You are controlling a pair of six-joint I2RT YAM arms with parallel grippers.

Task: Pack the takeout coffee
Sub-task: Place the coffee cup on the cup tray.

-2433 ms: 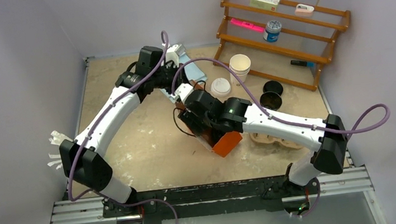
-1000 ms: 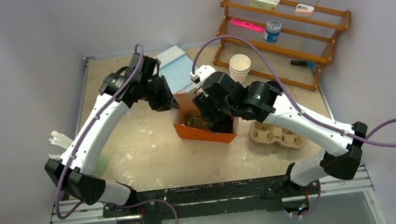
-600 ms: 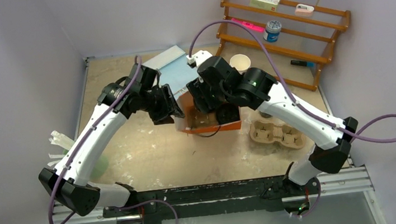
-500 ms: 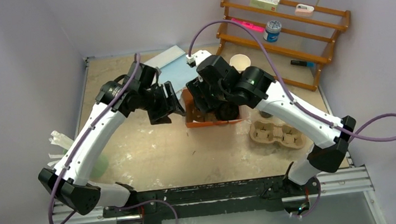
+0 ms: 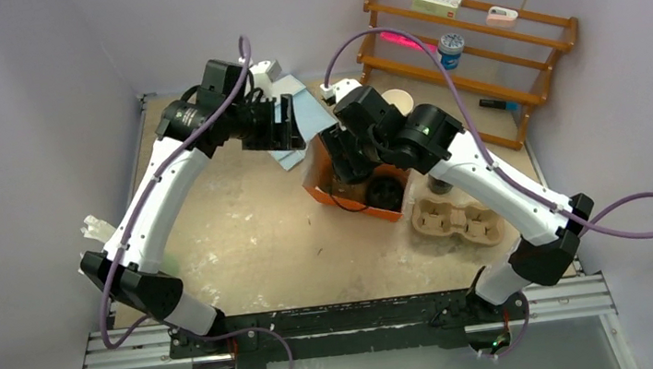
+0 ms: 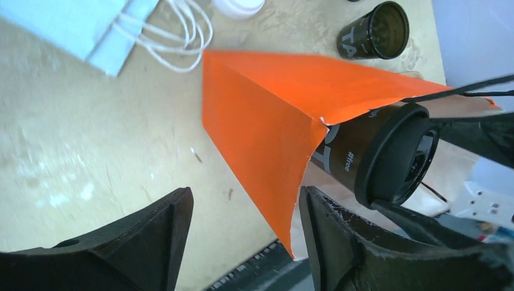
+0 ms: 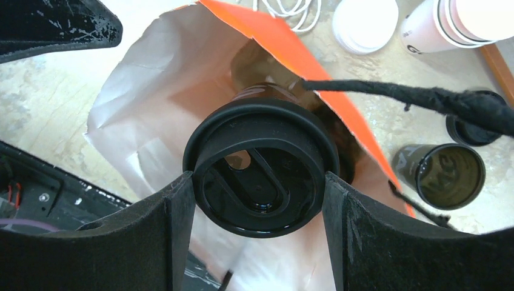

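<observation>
An orange paper bag (image 5: 333, 176) stands open in the middle of the table. My right gripper (image 7: 257, 182) reaches into it, shut on a black lidded takeout coffee cup (image 7: 260, 165), its fingers pressing both sides of the lid. From above, another black-lidded cup (image 5: 386, 192) shows inside the bag below the right gripper (image 5: 360, 169). My left gripper (image 6: 245, 200) is open, and the bag's orange edge (image 6: 267, 151) hangs loose between its fingers, close to the right one. In the top view the left gripper (image 5: 291, 130) hovers beside the bag's far left corner. A third black cup (image 7: 451, 176) stands open, without a lid, on the table.
A brown pulp carrier (image 5: 457, 222) lies right of the bag. Stacked white cups (image 5: 399, 102), a white lid (image 7: 363, 23) and a loose black lid (image 7: 468, 128) sit behind it. A light blue bag (image 5: 292, 91) lies at the back, and a wooden rack (image 5: 475, 56) fills the back right.
My left gripper has opened, let go of the bag's edge and drawn back toward the far side. The bag has shifted and turned. The right gripper still holds the cup inside it.
</observation>
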